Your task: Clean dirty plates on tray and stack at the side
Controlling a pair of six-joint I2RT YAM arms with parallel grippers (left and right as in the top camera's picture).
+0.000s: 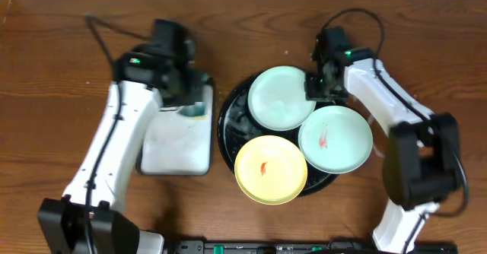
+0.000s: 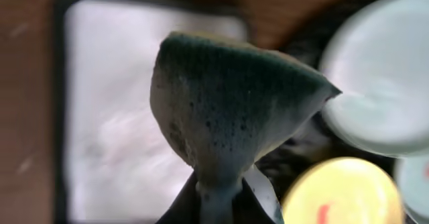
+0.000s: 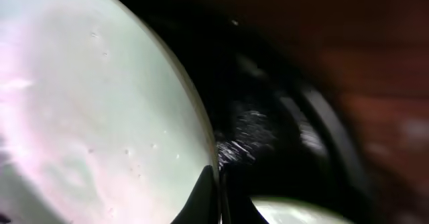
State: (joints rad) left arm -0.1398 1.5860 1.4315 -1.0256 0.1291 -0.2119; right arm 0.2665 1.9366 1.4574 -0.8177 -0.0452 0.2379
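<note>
The right gripper (image 3: 219, 194) is clamped thin on the rim of the far mint plate (image 1: 278, 98), biting the edge toward the tray's back right. That plate sits at the rear of the black tray (image 1: 226, 128), foamy, with no smear I can make out. The second mint plate (image 1: 335, 138) overhangs the tray's right rim and the yellow plate (image 1: 270, 170) its front rim, both smeared red at centre. The left gripper (image 2: 220, 196) pinches a green sponge (image 2: 228, 103) squeezed into a fan, over the white tray (image 1: 175, 144) just left of the black tray. My read: the plates are light, stiff and soap-slick, so a shallow rim pinch may slide, and a deeper hold over the lip looks safer. The sponge is soft and wet. No brand or writing is readable.
</note>
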